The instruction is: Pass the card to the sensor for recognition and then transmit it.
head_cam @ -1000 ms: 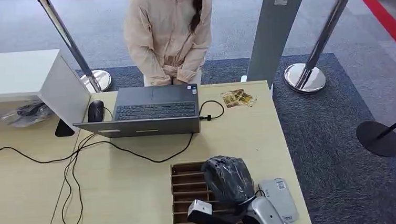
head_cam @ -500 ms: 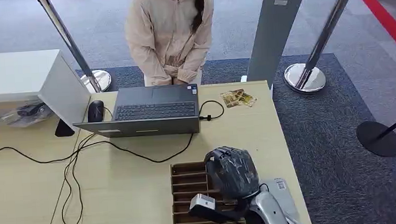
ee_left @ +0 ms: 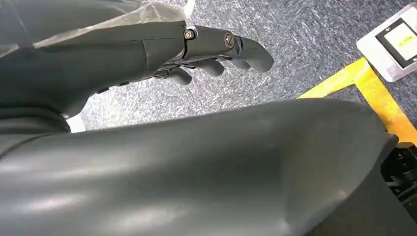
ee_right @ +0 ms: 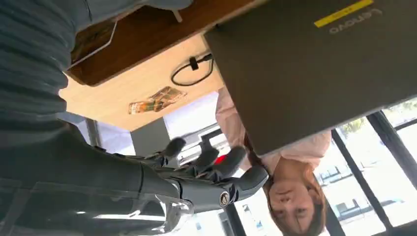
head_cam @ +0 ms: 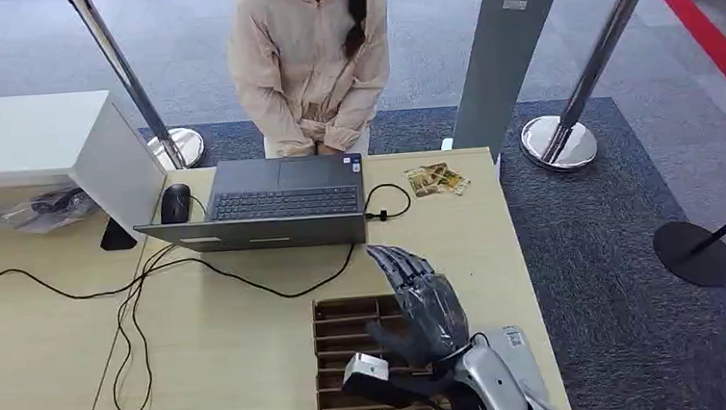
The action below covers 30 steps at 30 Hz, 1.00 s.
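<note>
My right hand [head_cam: 418,293] hovers over the brown slotted card tray [head_cam: 341,334] near the table's front edge, fingers stretched forward and apart with nothing in them; the right wrist view shows the same spread fingers [ee_right: 206,164]. A grey card sensor [head_cam: 515,341] lies just right of the tray, partly hidden by my forearm. Two printed cards [head_cam: 437,179] lie at the far right of the table beside the laptop [head_cam: 282,203], also visible as cards [ee_right: 156,100] in the right wrist view. My left hand [ee_left: 206,46] hangs over carpet, loosely curved and holding nothing.
A person [head_cam: 311,64] stands behind the table facing the laptop. A mouse [head_cam: 175,203] and black cables [head_cam: 134,298] cover the left half. A white box [head_cam: 55,140] stands at the back left. Stanchion posts [head_cam: 559,138] and a grey panel [head_cam: 503,50] stand beyond.
My right hand was curled down over the tray; it has lifted slightly forward and its fingers have unfolded toward the laptop. Nothing else moved.
</note>
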### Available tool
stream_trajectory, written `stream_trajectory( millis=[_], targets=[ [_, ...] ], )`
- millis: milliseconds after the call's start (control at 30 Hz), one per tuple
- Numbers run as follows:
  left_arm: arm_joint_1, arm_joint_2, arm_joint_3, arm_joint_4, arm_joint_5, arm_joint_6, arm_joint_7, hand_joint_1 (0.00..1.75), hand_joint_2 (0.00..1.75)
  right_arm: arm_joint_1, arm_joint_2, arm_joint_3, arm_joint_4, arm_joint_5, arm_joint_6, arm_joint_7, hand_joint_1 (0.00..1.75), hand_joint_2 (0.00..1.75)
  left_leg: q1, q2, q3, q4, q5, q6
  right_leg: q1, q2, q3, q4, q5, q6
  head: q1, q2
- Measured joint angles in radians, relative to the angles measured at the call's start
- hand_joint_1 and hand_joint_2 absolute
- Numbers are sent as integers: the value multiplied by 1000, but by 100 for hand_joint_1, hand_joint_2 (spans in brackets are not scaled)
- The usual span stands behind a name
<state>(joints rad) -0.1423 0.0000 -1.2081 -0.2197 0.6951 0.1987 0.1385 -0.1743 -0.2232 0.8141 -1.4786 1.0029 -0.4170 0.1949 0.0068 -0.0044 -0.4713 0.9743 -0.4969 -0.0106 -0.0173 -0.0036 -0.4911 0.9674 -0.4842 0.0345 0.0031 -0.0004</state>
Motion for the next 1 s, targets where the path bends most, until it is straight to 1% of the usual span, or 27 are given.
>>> stream_trajectory(
  millis=[233,600,900,1000],
  targets=[
    [0,0,-6,0,2,0,-1,0,0,0,-13,4,-11,-15,26,-7,0,175,0,0,0,0,0,0,0,0,0,0,0,0,0,0],
    [-1,1,-7,0,3,0,-2,0,0,3,-39,5,-20,-24,28,-5,0,175,0,0,0,0,0,0,0,0,0,0,0,0,0,0],
    [-1,4,-7,0,13,0,-7,0,0,3,-59,4,-20,21,29,37,0,175,0,0,0,0,0,0,0,0,0,0,0,0,0,0],
    [-1,6,-7,0,14,0,-8,0,0,4,-69,3,-26,30,41,46,0,175,0,0,0,0,0,0,0,0,0,0,0,0,0,0]
  ],
)
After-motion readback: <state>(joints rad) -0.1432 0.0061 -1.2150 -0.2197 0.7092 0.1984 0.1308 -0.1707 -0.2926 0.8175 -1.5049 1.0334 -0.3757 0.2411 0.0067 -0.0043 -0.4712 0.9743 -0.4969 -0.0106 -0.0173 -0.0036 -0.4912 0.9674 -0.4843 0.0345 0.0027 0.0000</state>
